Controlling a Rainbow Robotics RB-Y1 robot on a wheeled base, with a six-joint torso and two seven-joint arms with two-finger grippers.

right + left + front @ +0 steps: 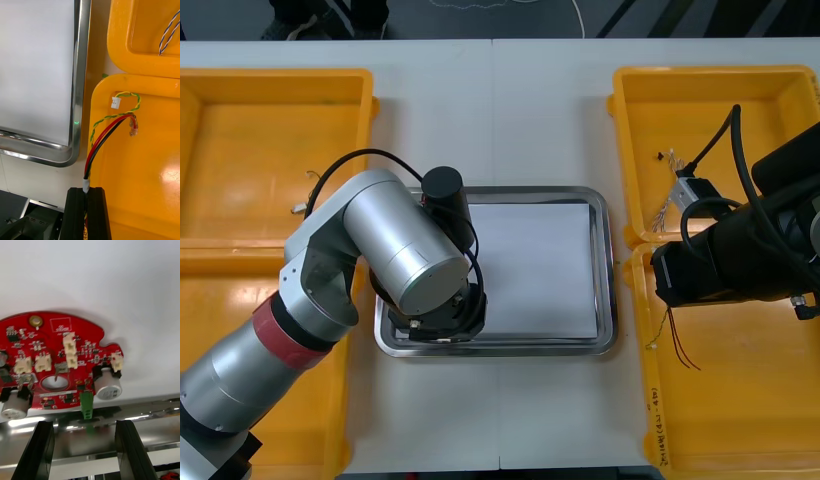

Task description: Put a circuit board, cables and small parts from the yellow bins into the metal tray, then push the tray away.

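A round red circuit board (pixel 62 360) lies flat on the white inside of the metal tray (pixel 611 300), close to its near left corner. My left gripper (pixel 85 424) stands open just short of the board, a finger on either side and touching nothing; in the front view it sits under the left wrist (pixel 442 322). My right gripper (pixel 87 192) is shut on a red and yellow cable (pixel 108 129), whose wires and white plug (pixel 115 102) drape over the rim of the near right bin (pixel 150 180). The same cable (pixel 680 348) dangles by that bin's left wall.
Two yellow bins (pixel 270 140) stand at the left and two (pixel 720 110) at the right of the tray. A twisted blue and white cable (pixel 168 32) lies in the far right bin. A strip of bare table (pixel 95 75) separates the tray rim (pixel 77 93) from the right bins.
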